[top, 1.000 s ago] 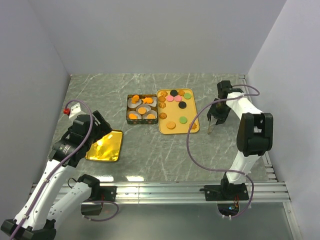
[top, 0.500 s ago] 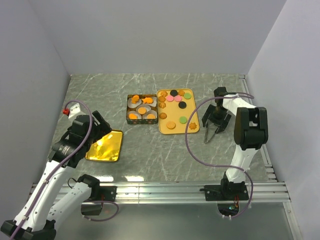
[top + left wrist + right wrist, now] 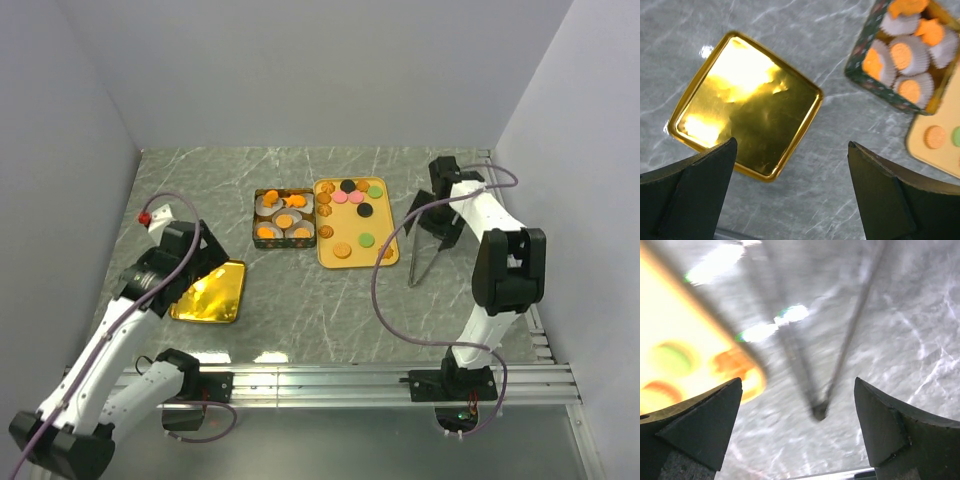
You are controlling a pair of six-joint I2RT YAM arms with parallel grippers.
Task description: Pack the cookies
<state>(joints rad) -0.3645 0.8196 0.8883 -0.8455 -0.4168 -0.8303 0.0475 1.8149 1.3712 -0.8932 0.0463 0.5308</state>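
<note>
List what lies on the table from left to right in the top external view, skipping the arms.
From the left: gold lid → dark tin → yellow tray → metal tongs.

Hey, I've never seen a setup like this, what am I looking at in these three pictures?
Two robot arms are bolted at the near edge of a grey table. The wide picture looks down from above and behind them; the other two come from wrist cameras, dark fingers at the bottom corners. On the table: a box of paper cups with cookies, a yellow tray of loose cookies, a gold lid, metal tongs. The left gripper is open above the lid, the right gripper open above the tongs. Neither holds anything.
</note>
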